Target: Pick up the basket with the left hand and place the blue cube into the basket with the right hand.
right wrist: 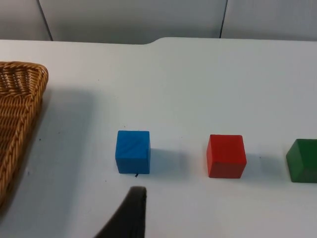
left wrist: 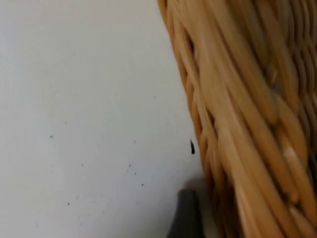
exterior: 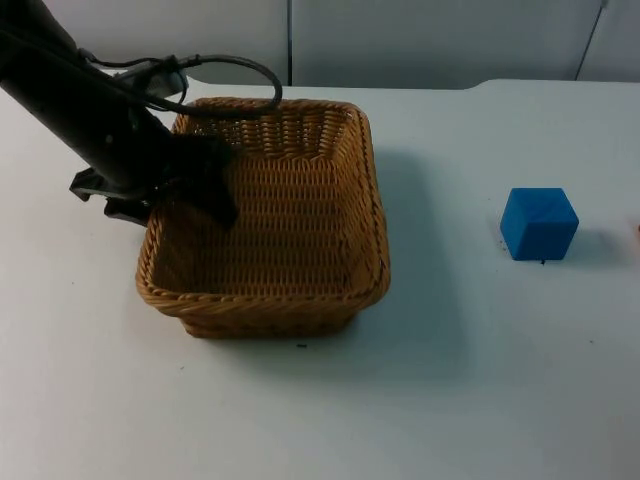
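The woven wicker basket [exterior: 300,230] stands left of the table's middle, and its wall [left wrist: 247,124] looms close in the left wrist view. My left gripper [exterior: 176,205] is at the basket's left wall, open, one finger [exterior: 218,190] inside the basket and the other fingertip [left wrist: 185,215] outside, just beside the wall. The blue cube [exterior: 539,223] sits on the table to the right of the basket. In the right wrist view the blue cube [right wrist: 132,151] lies a short way ahead of my right gripper [right wrist: 134,208], which waits above the table.
A red cube [right wrist: 226,155] and a green cube [right wrist: 303,160] sit in a row to the right of the blue one. The grey partition wall [exterior: 400,40] closes the far edge of the white table [exterior: 460,400].
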